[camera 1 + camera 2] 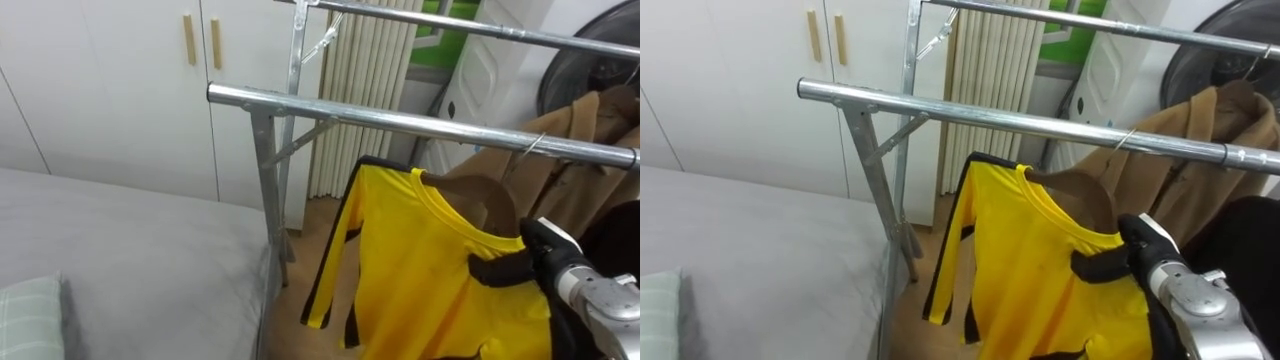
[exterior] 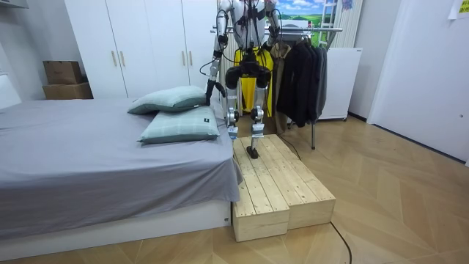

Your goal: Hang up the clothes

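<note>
1. Left eye view. Right hand (image 1: 548, 258) enters from the lower right and is closed on the near shoulder of the yellow shirt (image 1: 420, 270). Its dark thumb lies across the cloth, apparently pinching it against the wooden hanger (image 1: 490, 195) beneath. The shirt hangs to the left of and below the hand. The hanger's hook meets the lower rail (image 1: 400, 122) just above the hand. A brown coat (image 1: 585, 125) hangs beyond the hand on the farther rail, and the grey bed (image 1: 130, 260) lies well off to the hand's left.

2. Right eye view. The same grip is seen from slightly to one side.
   - Handling: the shirt should be light, soft and limp, so it is likely to sag or slip if taken by the cloth alone.
   - Where to hold: the stiff hanger offers the surer hold, at the shoulder or near the hook.
   - Hidden or unclear: the fingers behind the shoulder are hidden and the hem is cut off below. Whether the hook sits fully over the rail is hard to make out.

3. Room view. The robot stands on a wooden platform (image 2: 282, 183) between bed and rack, facing the rack. Its body covers most of the shirt. The left hand (image 2: 212, 89) hangs low at its side, near the pillows (image 2: 172, 99). Dark garments (image 2: 300, 73) hang further along the rack, toward the room view's right.
</note>
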